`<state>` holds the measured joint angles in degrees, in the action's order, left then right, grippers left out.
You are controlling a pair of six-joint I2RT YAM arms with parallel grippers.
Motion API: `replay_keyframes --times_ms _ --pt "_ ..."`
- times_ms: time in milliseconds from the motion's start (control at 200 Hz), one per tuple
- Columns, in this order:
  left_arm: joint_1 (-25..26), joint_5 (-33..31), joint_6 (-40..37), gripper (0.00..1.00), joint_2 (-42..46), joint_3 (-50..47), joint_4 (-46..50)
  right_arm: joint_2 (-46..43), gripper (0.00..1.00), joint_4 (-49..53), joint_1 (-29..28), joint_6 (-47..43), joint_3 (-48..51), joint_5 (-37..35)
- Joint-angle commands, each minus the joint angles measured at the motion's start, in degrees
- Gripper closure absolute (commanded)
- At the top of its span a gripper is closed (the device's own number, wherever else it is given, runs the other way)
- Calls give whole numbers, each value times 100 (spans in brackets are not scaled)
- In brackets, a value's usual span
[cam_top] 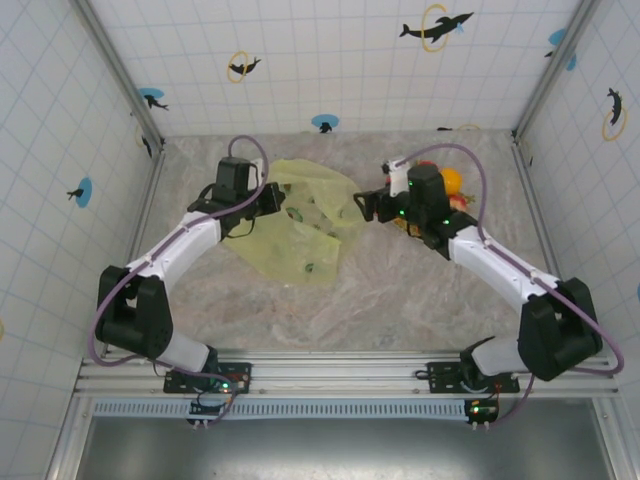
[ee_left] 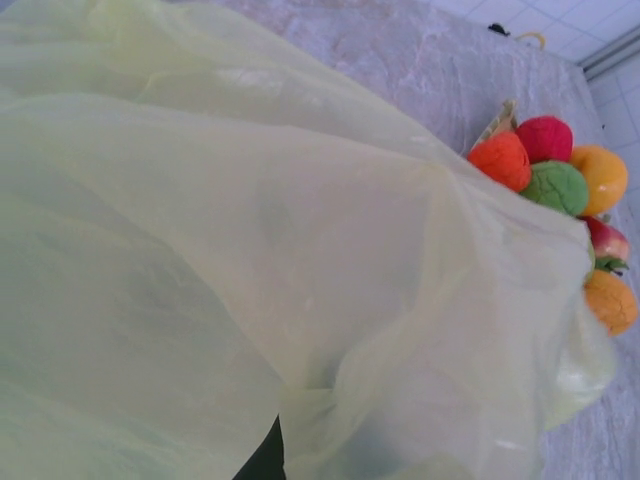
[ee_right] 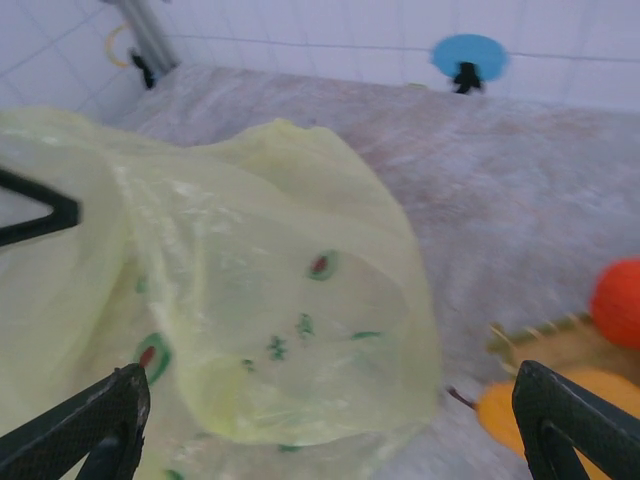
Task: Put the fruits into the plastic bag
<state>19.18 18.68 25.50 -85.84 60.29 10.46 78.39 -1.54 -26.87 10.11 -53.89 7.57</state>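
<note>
The plastic bag (cam_top: 300,225) lies crumpled at the table's middle, thin yellow-green with dark prints. My left gripper (cam_top: 268,199) is shut on its left edge; in the left wrist view the plastic bag (ee_left: 250,250) bunches in toward the jaws and hides most of them. My right gripper (cam_top: 362,206) stands open at the bag's right edge, its fingertips (ee_right: 95,425) wide apart with the plastic bag (ee_right: 280,300) between and beyond them. The fruits (ee_left: 555,185), red, orange, green and yellow-orange, are piled on a mat past the bag. An orange fruit (ee_right: 620,300) and a stemmed yellow-orange one (ee_right: 505,410) are at the right.
A woven straw-coloured mat (ee_right: 545,345) carries the fruits (cam_top: 452,183), partly hidden behind the right arm. Tiled walls close off the back and both sides. Bare marbled table (cam_top: 400,300) lies in front of the bag.
</note>
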Motion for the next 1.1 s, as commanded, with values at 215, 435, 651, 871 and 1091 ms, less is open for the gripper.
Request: replay_keyframes --times_ms 215,435,651,871,1091 --pt "-217 469 547 100 101 -367 -421 274 5 1314 625 -408 -52 -2389" --pt "-368 528 658 100 129 -387 -497 705 6 1496 1312 -50 176 -1813" --pt "-381 585 643 100 129 -387 -517 1122 5 1278 1718 325 200 -983" --pt "-430 633 647 100 129 -536 -549 1601 12 1172 1876 545 53 -748" --pt "-488 751 719 100 72 -554 -611 1732 22 1080 1914 572 126 -646"
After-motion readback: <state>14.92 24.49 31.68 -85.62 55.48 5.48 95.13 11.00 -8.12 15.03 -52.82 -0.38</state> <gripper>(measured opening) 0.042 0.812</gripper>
